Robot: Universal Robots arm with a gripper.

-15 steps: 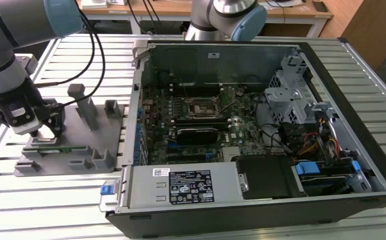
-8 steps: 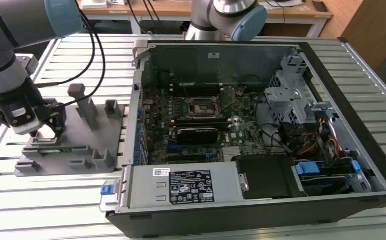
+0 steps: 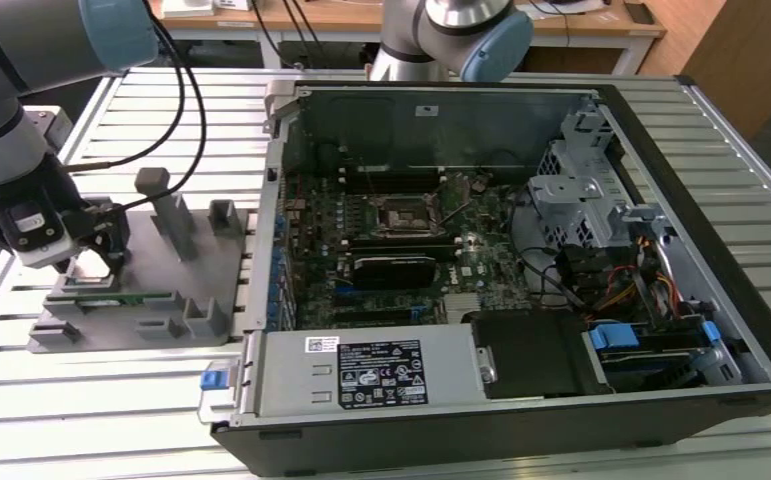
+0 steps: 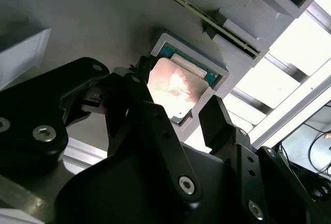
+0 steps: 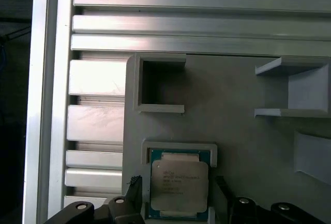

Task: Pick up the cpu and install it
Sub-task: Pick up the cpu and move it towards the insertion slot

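While the cpu (image 5: 179, 185) lies flat in its shallow walled pocket on the gray fixture (image 5: 238, 131), metal lid facing up, you have it almost directly beneath the gripper (image 5: 178, 190). In both wrist views the chip sits in the gap between the two fingers (image 4: 214, 123), one on each side. The jaws are spread wider than the chip and grip nothing; I judge they are clear of its edges, though how high they stand above it I cannot tell.

The chip is close to square, so no long axis matters. What counts is that, in the first wrist view, its sides run square to the line joining the fingertips, so the jaws face two opposite edges.

Just beside the pocket, the thin green memory stick (image 4: 207, 19) stands in its own slot, near one finger's path.

In the exterior view the gripper (image 3: 92, 245) hangs over the fixture at that view's left. The socket (image 3: 405, 215) is well apart, towards that view's right, inside the open computer case (image 3: 705, 200).
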